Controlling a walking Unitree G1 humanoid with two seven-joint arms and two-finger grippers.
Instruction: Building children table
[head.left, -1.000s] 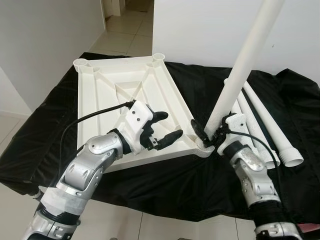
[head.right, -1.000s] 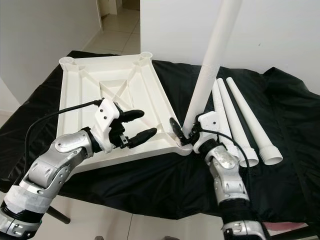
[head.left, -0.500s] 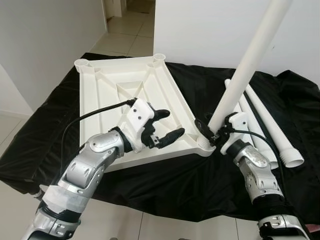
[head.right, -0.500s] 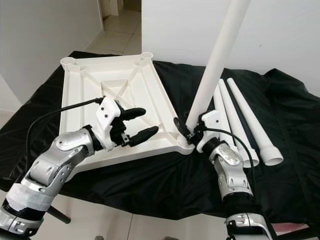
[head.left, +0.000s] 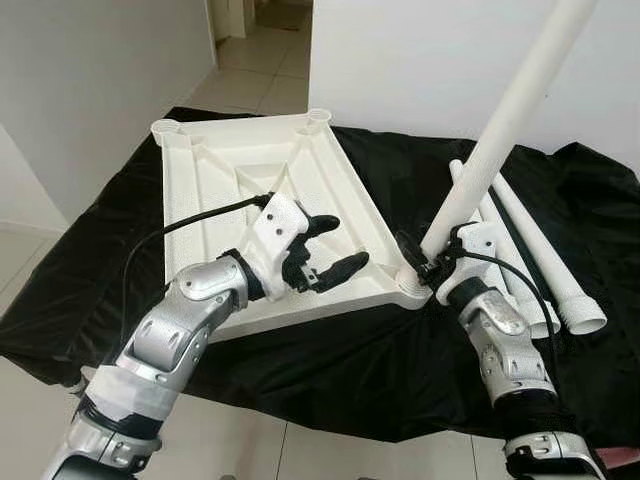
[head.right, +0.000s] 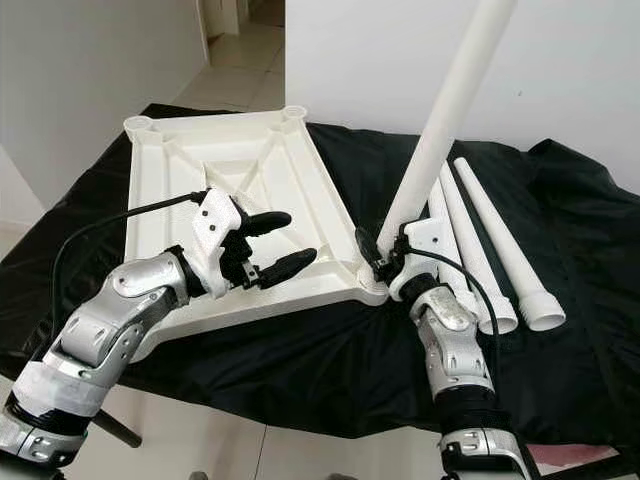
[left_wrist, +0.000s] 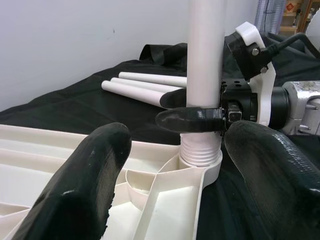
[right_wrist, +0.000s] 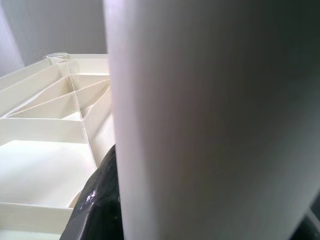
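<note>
The right gripper (head.left: 418, 262) is clamped on a white table leg (head.left: 500, 130) just above its threaded end, which sits in the corner socket of the upturned tabletop (head.left: 250, 170) at frame centre. The leg leans toward upper right. The left gripper (head.left: 330, 250) hovers over the tabletop, fingers spread. The left wrist view reveals the threads (left_wrist: 201, 152) entering the socket. Spare legs (head.left: 540, 260) lie at right on the black cloth (head.left: 90, 260).

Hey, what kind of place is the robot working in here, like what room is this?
Probably a room in a home: plain white walls, a pale tiled floor leading through a doorway, and a black cloth spread as a work surface under the white table top.
</note>
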